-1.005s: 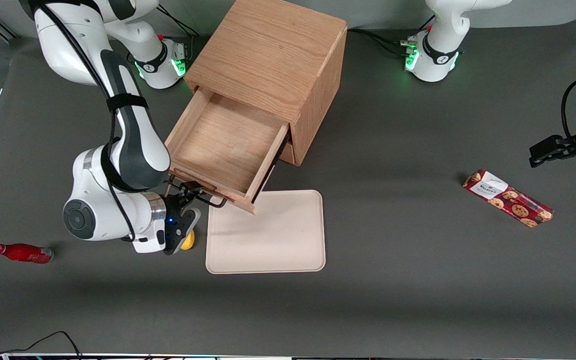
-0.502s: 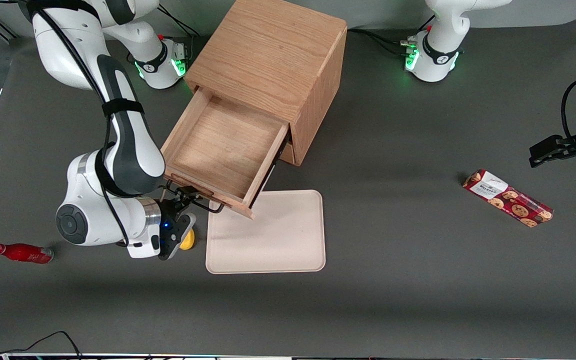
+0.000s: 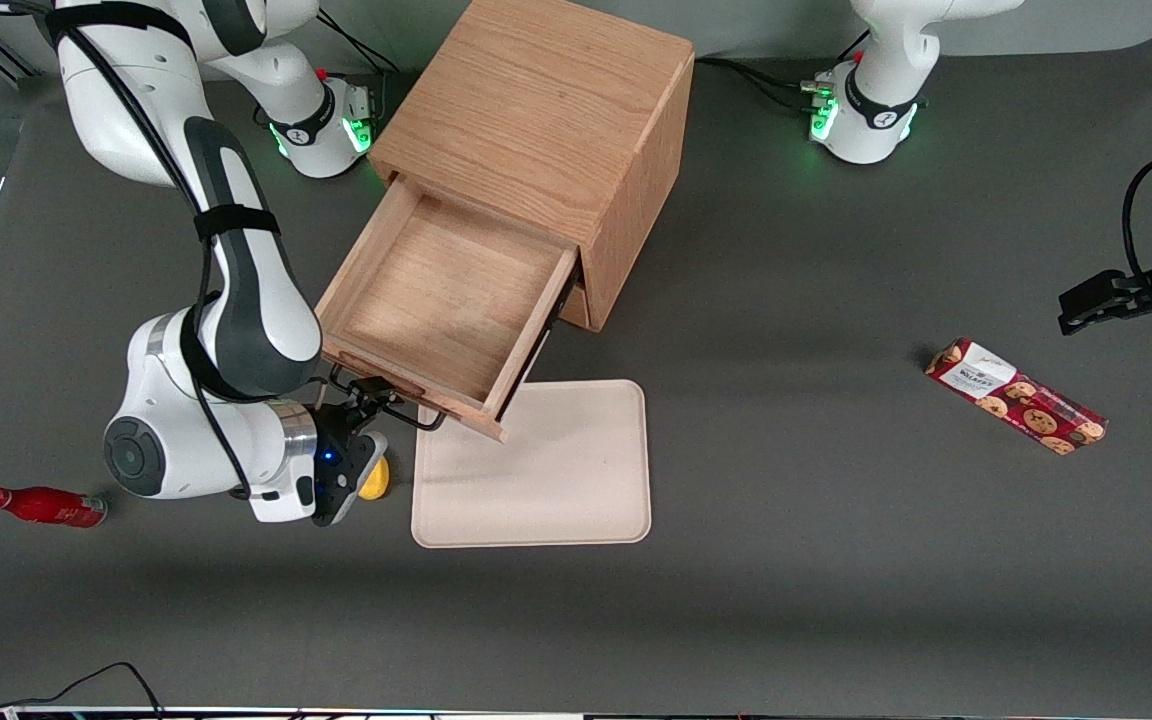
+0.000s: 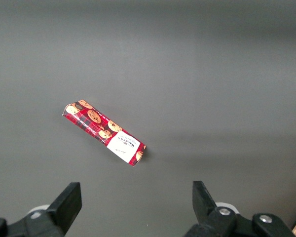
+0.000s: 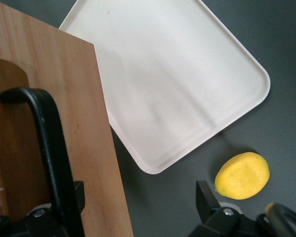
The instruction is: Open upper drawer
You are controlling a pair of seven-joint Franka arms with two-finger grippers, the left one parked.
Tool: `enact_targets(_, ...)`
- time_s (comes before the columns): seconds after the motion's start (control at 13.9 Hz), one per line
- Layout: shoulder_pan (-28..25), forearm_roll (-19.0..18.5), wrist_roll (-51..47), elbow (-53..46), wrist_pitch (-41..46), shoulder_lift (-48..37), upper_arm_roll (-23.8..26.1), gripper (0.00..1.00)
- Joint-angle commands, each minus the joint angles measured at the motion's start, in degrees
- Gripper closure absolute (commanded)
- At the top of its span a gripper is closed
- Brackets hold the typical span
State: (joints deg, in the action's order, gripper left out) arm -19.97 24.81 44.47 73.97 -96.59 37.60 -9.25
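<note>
Upper drawer [image 3: 436, 300]: light-oak, shallow wood-grain tray, drawn most of the way out of the boxy wooden cabinet [image 3: 546, 110] toward the front camera; tray bare inside. Its front panel [image 5: 44, 128] overhangs one corner of the cream tray [image 3: 536, 465] lying on the grey table [image 3: 836, 560].

Handle [image 3: 386, 395]: thin black bar on the drawer front, seen close in the right wrist view [image 5: 52, 148], where it runs down past one black finger [image 5: 71, 200].

Gripper [image 3: 368, 392]: at the drawer front, well above the table, just nearer the front camera than the panel. Jaws spread wide, one finger beside the bar and the other [image 5: 207, 197] well apart from it (nothing clamped between them; the pull looks like a hook on the bar, not a pinch).

Lower drawer [image 3: 574, 305]: only a sliver shows under the open one; appears shut.

Other items: yellow lemon [image 3: 373, 480] on the table just beside the gripper's body and near the cream tray; red bottle [image 3: 41, 505] lying toward the working arm's end of the table; red cookie packet [image 3: 1016, 395] toward the parked arm's end.

Task status, as judged: opening essentially done, drawer interior largely exposed. Remaining: perhaps a short further pull, then freeing the finger from the bar and withdrawing without knocking the lemon
</note>
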Motion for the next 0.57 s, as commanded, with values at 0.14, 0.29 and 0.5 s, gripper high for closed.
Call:
enact_targets(0.14,-0.24,-0.64,0.97,-1.81,2.36,-3.41,0.63,0.00)
enact_targets(0.29,-0.24,-0.64,0.97,-1.90,3.59,-5.07,0.63,0.00)
enact_targets(0.5,-0.42,-4.31,0.54,-1.90,4.13,-9.63,0.72,0.00)
